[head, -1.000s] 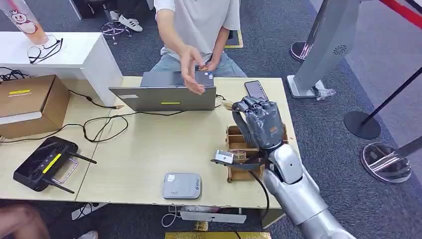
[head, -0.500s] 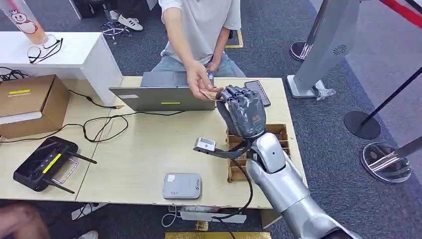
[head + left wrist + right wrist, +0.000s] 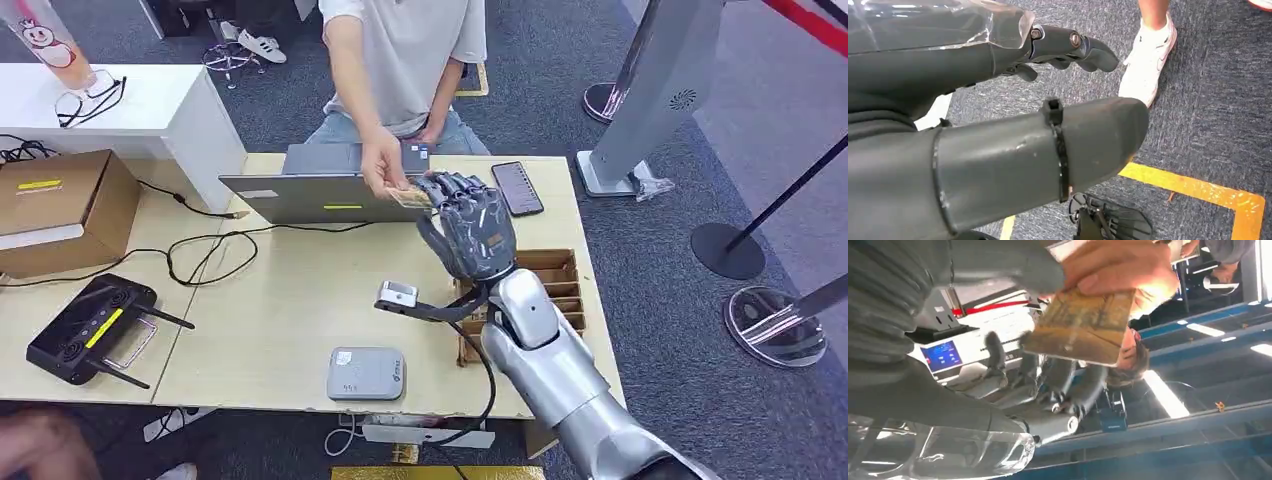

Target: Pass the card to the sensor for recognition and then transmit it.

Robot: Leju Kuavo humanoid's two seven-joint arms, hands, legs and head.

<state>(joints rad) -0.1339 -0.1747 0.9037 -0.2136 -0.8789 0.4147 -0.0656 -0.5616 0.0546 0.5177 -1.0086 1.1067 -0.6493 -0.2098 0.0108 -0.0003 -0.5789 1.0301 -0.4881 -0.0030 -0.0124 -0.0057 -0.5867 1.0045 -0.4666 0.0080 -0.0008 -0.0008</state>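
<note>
My right hand (image 3: 465, 225) is raised over the far middle of the table, its fingertips at a tan card (image 3: 408, 198). A seated person's hand (image 3: 383, 168) pinches the same card from the other side. In the right wrist view the card (image 3: 1080, 325) lies between my thumb (image 3: 998, 262) and my dark fingers (image 3: 1048, 385), with the person's fingers (image 3: 1118, 267) on its far edge. The grey card sensor (image 3: 366, 372) lies flat near the table's front edge. My left hand (image 3: 998, 150) hangs over the carpet, holding nothing, its fingers (image 3: 1073, 45) slightly curled.
A wooden slotted card box (image 3: 545, 275) stands under my right forearm. A grey laptop (image 3: 330, 190) and a phone (image 3: 517, 187) lie at the far edge. To the left are a cardboard box (image 3: 60, 210), a black controller (image 3: 90, 328) and cables. Barrier posts (image 3: 725, 250) stand to the right.
My right hand moved left with the card, away from the wooden box. The person's hand reached in and took hold of the card's free edge.
</note>
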